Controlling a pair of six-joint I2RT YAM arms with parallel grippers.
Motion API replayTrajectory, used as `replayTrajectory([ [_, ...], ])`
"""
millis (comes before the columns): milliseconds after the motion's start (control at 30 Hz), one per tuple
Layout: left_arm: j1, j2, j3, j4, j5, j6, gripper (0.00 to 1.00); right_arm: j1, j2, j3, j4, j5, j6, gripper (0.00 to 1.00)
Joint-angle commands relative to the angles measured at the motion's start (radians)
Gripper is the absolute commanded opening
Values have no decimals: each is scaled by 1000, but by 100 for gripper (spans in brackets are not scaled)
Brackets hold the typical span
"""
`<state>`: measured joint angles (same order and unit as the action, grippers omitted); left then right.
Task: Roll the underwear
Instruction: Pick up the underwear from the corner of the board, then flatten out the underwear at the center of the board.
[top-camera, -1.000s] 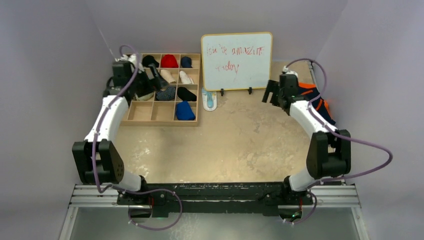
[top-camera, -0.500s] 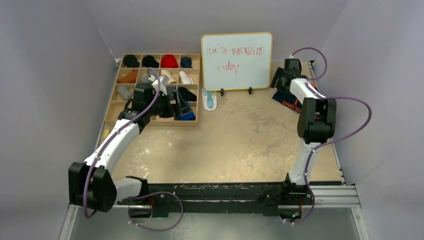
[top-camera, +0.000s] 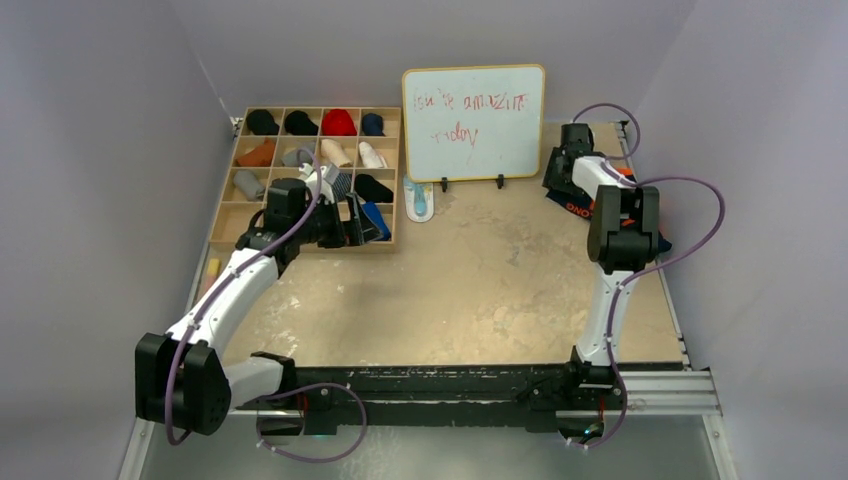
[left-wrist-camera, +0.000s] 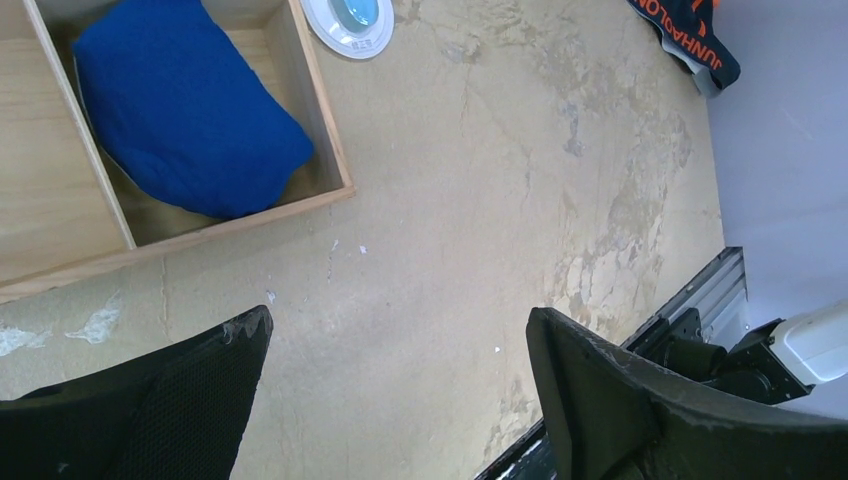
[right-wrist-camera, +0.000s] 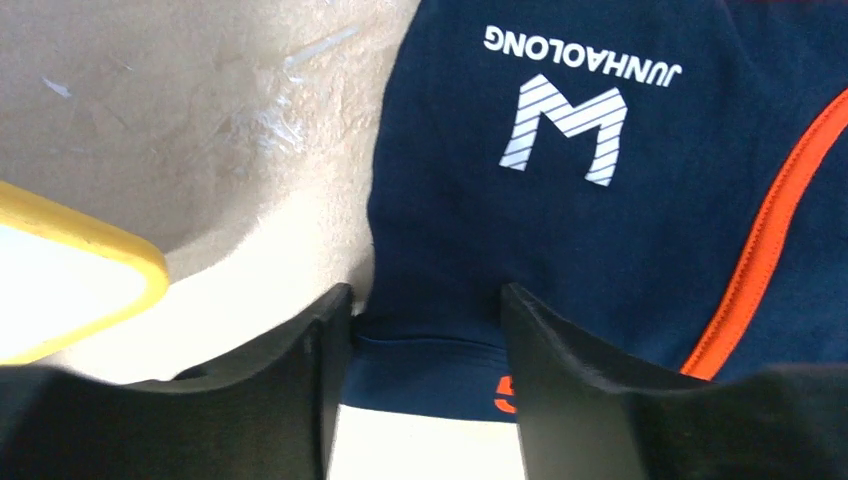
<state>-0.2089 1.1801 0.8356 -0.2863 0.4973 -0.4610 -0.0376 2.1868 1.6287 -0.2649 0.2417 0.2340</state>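
Right wrist: edge of the navy underwear (right-wrist-camera: 600, 220) between the right pincer (right-wrist-camera: 425, 330) tips, pinch or gap unclear.

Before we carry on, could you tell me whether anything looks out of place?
The navy underwear lies unrolled at the table's far right edge beside the whiteboard, while other garments sit bundled in the wooden organizer.

Lilac walls (top-camera: 100, 150); mottled beige tabletop (top-camera: 480, 280); whiteboard (top-camera: 474, 120) at back; wooden grid tray (top-camera: 224, 222) left.
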Motion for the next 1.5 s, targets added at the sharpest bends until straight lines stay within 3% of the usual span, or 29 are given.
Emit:
replayTrajectory([
  [0, 0, 5, -8, 39, 45, 1, 96, 4, 39, 45, -74, -18, -45, 51],
  [100, 0, 7, -11, 38, 50, 1, 96, 4, 17, 15, -73, -38, -27, 33],
  [167, 0, 9, -13, 38, 55, 1, 96, 4, -14, -10, -60, -41, -17, 11],
  [233, 0, 10, -15, 39, 64, 1, 96, 4, -57, -28, -56, -60, -7, 0],
  [367, -1, 11, -26, 48, 74, -4, 96, 4, -189, -67, -64, -95, -3, 0],
  [567, 0, 1, -43, 70, 82, -17, 96, 11, -554, -242, 10, -206, 24, 0],
  [867, 0, -25, -65, 106, 72, -51, 97, 29, -1002, -359, 24, -494, 189, 0],
  [1067, -37, -67, -93, 190, 93, -90, 98, 201, -1141, -323, 18, -508, 295, 0],
  [1267, -256, -84, -92, 247, -20, -71, 98, 356, -1189, -348, 66, -457, 426, 0],
  [1467, -629, -42, -148, 397, -291, -114, 99, 444, -1178, -368, 62, -379, 460, 0],
])
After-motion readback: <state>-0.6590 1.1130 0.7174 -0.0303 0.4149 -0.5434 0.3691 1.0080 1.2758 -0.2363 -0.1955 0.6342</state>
